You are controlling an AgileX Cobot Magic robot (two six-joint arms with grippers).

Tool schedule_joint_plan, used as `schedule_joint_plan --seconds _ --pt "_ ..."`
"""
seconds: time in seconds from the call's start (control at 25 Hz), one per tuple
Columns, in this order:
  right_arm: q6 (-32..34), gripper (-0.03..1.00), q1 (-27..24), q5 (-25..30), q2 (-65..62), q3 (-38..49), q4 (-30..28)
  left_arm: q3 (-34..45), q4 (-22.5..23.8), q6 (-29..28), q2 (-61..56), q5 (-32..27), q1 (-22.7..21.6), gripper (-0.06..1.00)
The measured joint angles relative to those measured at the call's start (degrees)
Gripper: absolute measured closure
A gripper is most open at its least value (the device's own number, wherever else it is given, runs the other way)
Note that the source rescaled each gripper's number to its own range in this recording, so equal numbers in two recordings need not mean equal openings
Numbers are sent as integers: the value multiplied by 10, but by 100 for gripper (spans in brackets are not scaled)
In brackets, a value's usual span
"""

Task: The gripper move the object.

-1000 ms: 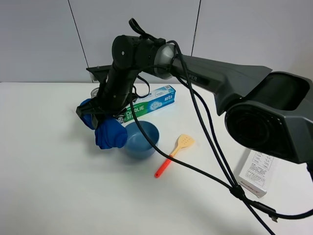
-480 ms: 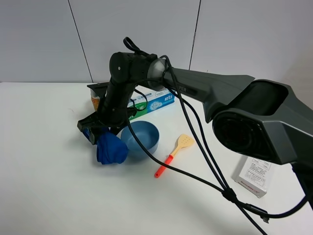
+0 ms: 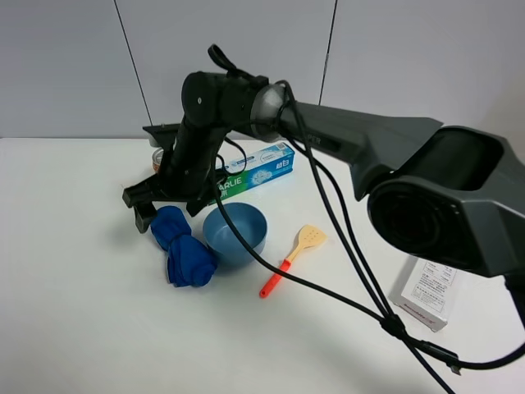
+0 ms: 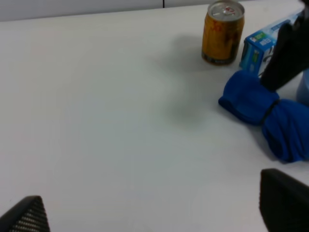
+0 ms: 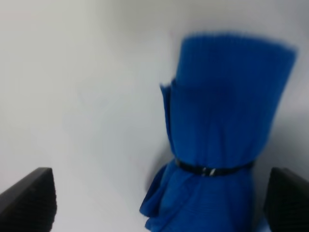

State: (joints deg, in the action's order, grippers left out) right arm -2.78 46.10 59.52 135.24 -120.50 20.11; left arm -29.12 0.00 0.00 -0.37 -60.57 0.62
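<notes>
Cloth (image 3: 182, 246) lies flat on the table (image 3: 74, 287), on the left of the bowl (image 3: 238, 231) in the high view & prob. touching it. Your R gripper (image 3: 164, 203) hangs just above its far end, jaws wide apart, empty. Long axis runs from under the claw toward the camera, crosswise to the jaw gap. L gripper (image 4: 157, 212), also apart, sits well off, so R is nearer.

"ARLIE" is read on the green-blue box (image 3: 253, 174) just behind the right gripper (image 3: 166, 201) fingers. Print on the white box (image 3: 428, 289) and the can (image 4: 222, 33) is not legible.
</notes>
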Motion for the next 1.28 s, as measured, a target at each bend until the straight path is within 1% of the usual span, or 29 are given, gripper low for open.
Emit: schedule_joint_plan --seconds 0.16,0.32,0.48,0.64,0.72,0.84,0.96,1.08,1.2,1.28 --pt "16 20 -8 -19 -79 0 -53 0 0 0 0 0 0 -6" --pt "32 20 -41 -21 -169 0 -98 0 0 0 0 0 0 -6" --pt "41 20 -92 -8 -263 0 -142 0 0 0 0 0 0 -6" --pt "45 21 -158 41 -362 0 -210 0 0 0 0 0 0 -6" --pt "45 21 -200 58 -411 0 -226 0 0 0 0 0 0 -6" --pt "46 21 -250 61 -492 -1 -235 0 0 0 0 0 0 -6" --pt "48 21 -281 75 -565 4 -263 0 0 0 0 0 0 -6" --pt "49 21 -301 87 -644 57 -308 0 0 0 0 0 0 -6" --pt "49 21 -326 91 -737 169 -346 0 0 0 0 0 0 -6" --pt "53 21 -352 90 -804 252 -350 0 0 0 0 0 0 -6"
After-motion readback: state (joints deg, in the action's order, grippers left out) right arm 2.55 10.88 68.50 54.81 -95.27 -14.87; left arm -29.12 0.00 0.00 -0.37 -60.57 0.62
